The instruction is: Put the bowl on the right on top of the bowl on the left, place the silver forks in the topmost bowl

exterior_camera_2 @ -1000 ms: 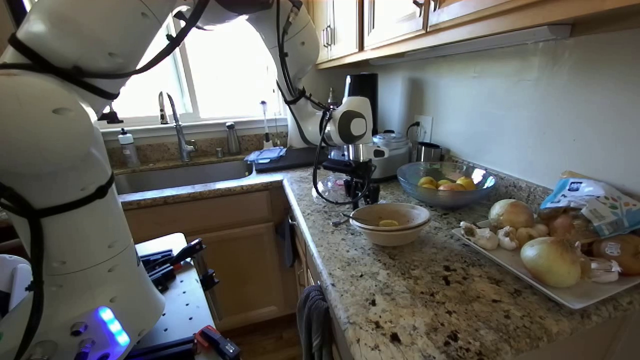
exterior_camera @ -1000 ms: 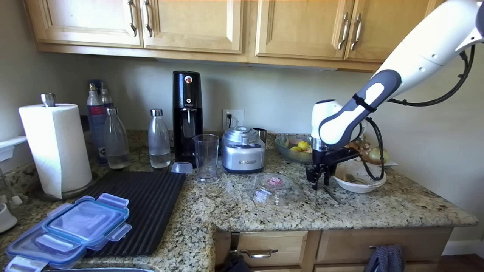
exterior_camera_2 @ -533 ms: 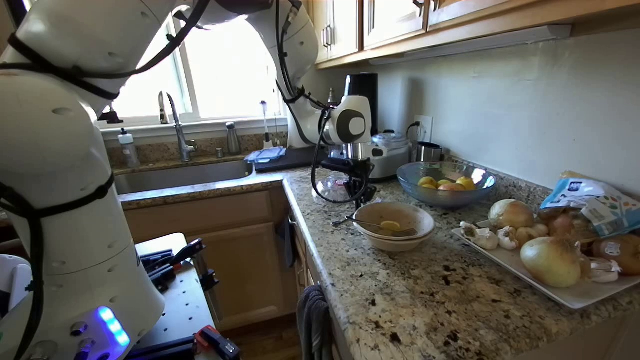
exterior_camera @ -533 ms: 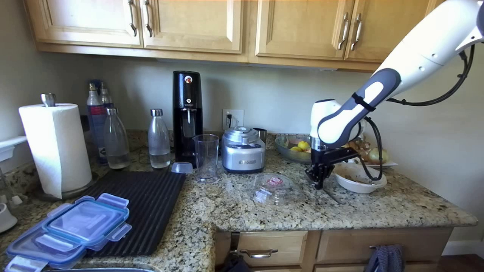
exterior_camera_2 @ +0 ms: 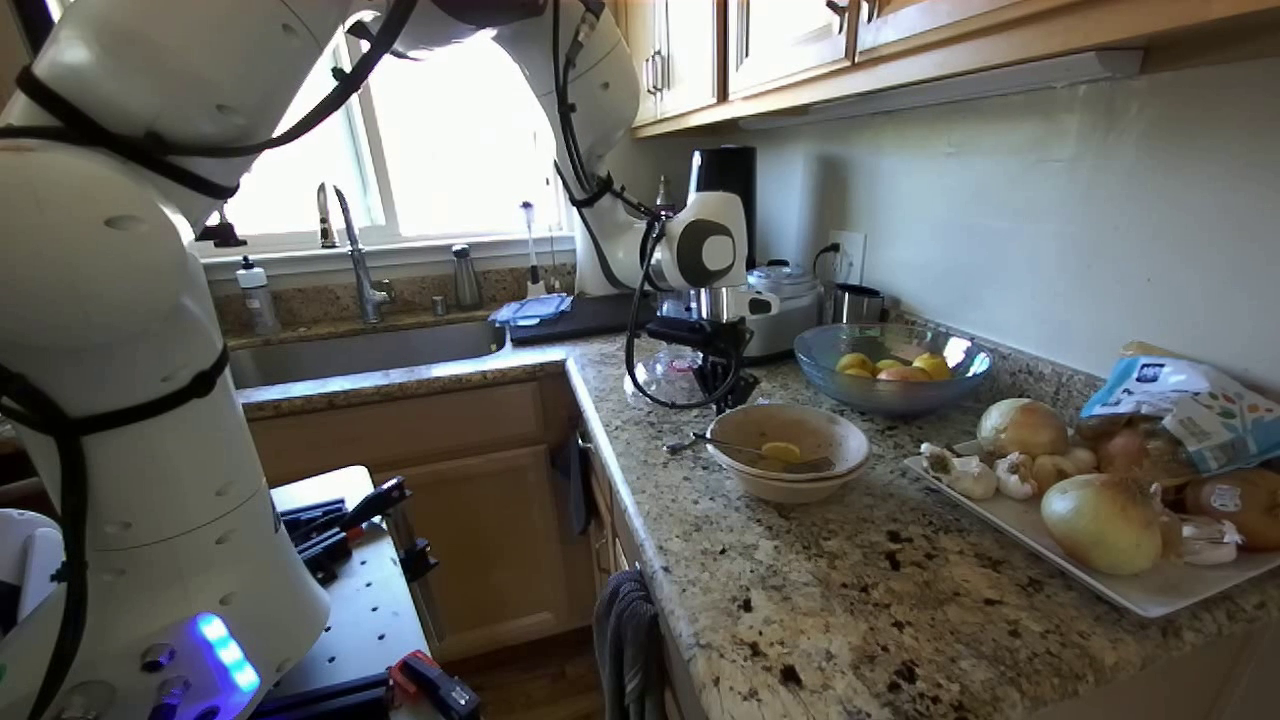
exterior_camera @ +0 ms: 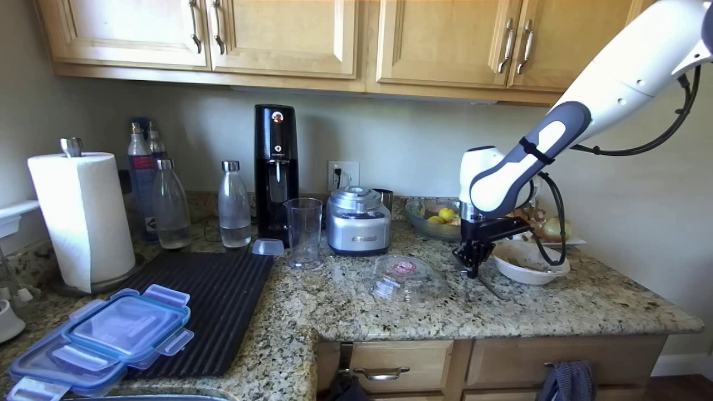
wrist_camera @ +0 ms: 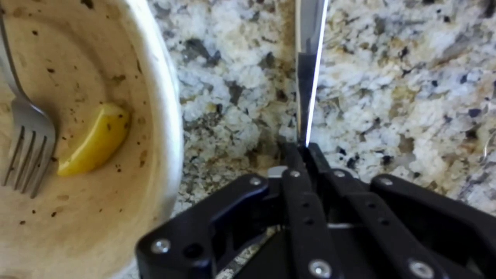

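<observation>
A round cream top bowl (wrist_camera: pixel 166 128) sits on a matching lower bowl (exterior_camera_2: pixel 790 492), one silver metal fork (wrist_camera: pixel 23 105) inside, so placing forks seems the step in hand. The black gripper (wrist_camera: pixel 303 146) has its jaws pinched together on a slim silver metal utensil (wrist_camera: pixel 308 73) — likely the second fork, tines not clear — just beside the bowls. Its long axis runs from the jaws toward the front edge of the speckled granite bench (exterior_camera: pixel 390 320). The next move calls for a lift over the rim.

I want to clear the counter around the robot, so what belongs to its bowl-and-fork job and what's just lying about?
For the job:
bottom bowl
top bowl
fork in the top bowl
silver utensil between the fingers, likely another fork

Just lying about:
paper towel roll
plastic lids
food processor
fruit bowl
onions
</observation>
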